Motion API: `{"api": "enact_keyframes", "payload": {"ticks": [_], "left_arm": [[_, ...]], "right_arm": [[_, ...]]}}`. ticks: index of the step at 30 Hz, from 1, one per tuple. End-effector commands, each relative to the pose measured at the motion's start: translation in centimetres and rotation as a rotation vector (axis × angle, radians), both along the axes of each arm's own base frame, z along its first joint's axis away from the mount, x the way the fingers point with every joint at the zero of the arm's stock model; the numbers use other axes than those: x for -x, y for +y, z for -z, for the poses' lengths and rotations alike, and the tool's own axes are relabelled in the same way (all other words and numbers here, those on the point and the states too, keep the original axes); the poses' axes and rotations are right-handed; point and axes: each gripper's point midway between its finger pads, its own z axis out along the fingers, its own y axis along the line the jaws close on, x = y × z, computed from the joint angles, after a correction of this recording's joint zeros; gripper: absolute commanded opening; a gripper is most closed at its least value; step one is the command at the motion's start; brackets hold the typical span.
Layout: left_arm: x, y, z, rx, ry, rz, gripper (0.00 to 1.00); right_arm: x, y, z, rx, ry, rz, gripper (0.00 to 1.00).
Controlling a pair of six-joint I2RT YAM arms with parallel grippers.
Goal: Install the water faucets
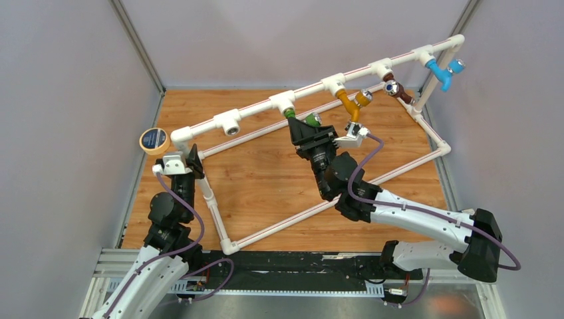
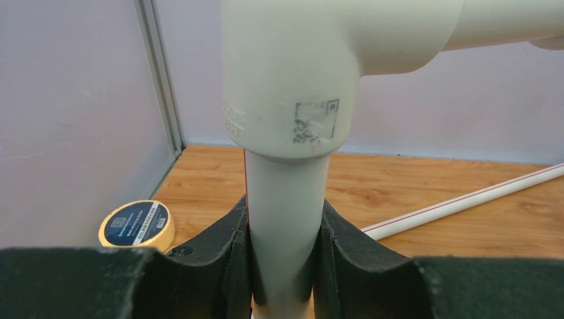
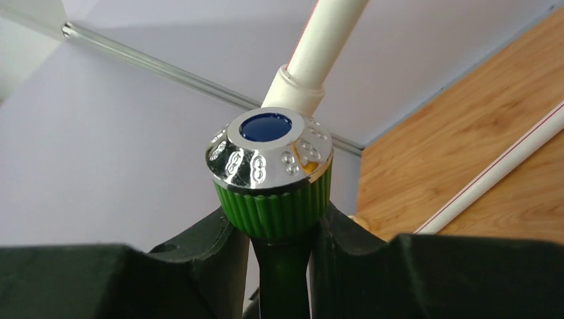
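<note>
We find the left fingers (image 2: 229,249) clamped on the upright pipe (image 2: 286,199) at the frame's left corner, bracing it. At centre the right fingers (image 3: 223,252) are clamped on the green faucet (image 3: 273,209), its end at the tee (image 1: 282,102). We advise turning square to the thread, without forcing. Wooden surface (image 1: 266,179); grey walls (image 1: 60,100) close around

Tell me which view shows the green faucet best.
Right wrist: the green faucet sits centre, close up, knob sharp, clamped in the right gripper. Top external shows only small green bits beside that gripper, under a tee. Left wrist shows none of it.
</note>
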Motion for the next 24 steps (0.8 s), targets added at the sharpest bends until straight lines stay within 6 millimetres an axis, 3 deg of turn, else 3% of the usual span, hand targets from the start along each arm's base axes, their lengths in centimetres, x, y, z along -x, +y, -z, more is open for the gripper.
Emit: {"api": "enact_keyframes", "payload": {"ticks": [1, 4, 6, 7, 11, 16, 19, 24], "left_arm": [[0.1, -0.4, 0.3, 0.022, 0.015, 0.022, 0.0], [0.0, -0.4, 0.4, 0.016, 0.018, 0.021, 0.0], [0.0, -0.3, 0.6, 0.016, 0.023, 0.017, 0.0], [0.0, -0.4, 0.5, 0.015, 0.022, 0.018, 0.0], [-0.1, -0.4, 0.7, 0.009, 0.028, 0.017, 0.0], [-0.2, -0.4, 0.8, 0.0, 0.035, 0.016, 0.0], [-0.3, -0.4, 0.9, -0.001, 0.039, 0.013, 0.0], [-0.3, -0.5, 0.8, -0.004, 0.041, 0.015, 0.0]], "right_arm": [[-0.2, -1.4, -2.0, -0.375, 0.121, 0.011, 0.24], [0.7, -1.5, -2.0, -0.325, 0.096, -0.034, 0.58], [1.7, -1.6, -2.2, -0.278, 0.039, -0.083, 0.74], [2.1, -1.7, -2.0, -0.272, 0.028, -0.104, 1.0], [4.0, -3.3, -2.6, -0.156, -0.081, -0.141, 1.0], [5.1, -5.5, -0.5, 0.193, -0.138, -0.112, 1.0], [6.0, -6.6, -0.4, 0.525, -0.292, -0.114, 1.0], [6.7, -7.4, 0.4, 1.267, -0.665, -0.112, 1.0]]}}
